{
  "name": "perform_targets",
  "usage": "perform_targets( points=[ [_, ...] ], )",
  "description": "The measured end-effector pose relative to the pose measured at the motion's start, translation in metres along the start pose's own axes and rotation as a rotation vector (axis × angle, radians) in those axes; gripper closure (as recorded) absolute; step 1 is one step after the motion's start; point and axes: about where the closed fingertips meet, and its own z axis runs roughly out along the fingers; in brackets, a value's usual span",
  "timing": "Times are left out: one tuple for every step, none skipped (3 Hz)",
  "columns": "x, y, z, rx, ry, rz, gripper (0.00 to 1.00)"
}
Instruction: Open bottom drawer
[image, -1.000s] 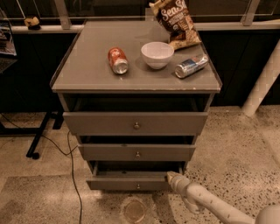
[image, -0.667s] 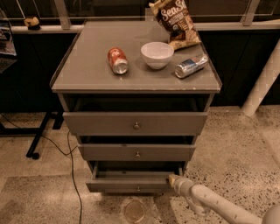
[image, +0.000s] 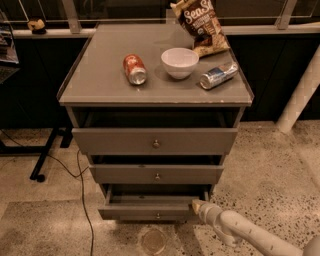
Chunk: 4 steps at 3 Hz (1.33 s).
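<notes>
The grey cabinet (image: 155, 95) has three drawers. The bottom drawer (image: 150, 210) is the lowest, with a shallow grey front and a small round knob (image: 158, 216). It stands pulled out a little, with a dark gap above its front. The gripper (image: 196, 205) is at the end of a white arm that comes in from the lower right. It is at the right end of the bottom drawer's front, at its top edge. The middle drawer (image: 156, 174) and the top drawer (image: 155, 141) also stand slightly out.
On the cabinet top lie a red can (image: 134, 69), a white bowl (image: 179, 62), a silver can (image: 218, 75) and a snack bag (image: 199, 24). A black cable (image: 82, 200) runs down the floor at left. A white post (image: 299, 95) stands at right.
The arm has shifted slightly right, and the gripper has hardly moved at the bottom drawer's right end. The drawer stands about as far out as before.
</notes>
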Motion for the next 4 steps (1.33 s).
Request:
perform_targets(
  points=[
    [-0.02, 0.016, 0.019, -0.009, -0.051, -0.028, 1.0],
    [-0.021, 0.017, 0.02, -0.009, -0.053, -0.029, 1.0],
    [-0.018, 0.017, 0.033, 0.005, -0.043, -0.048, 1.0],
    [-0.011, 0.015, 0.053, 0.023, -0.015, -0.072, 1.0]
  ],
)
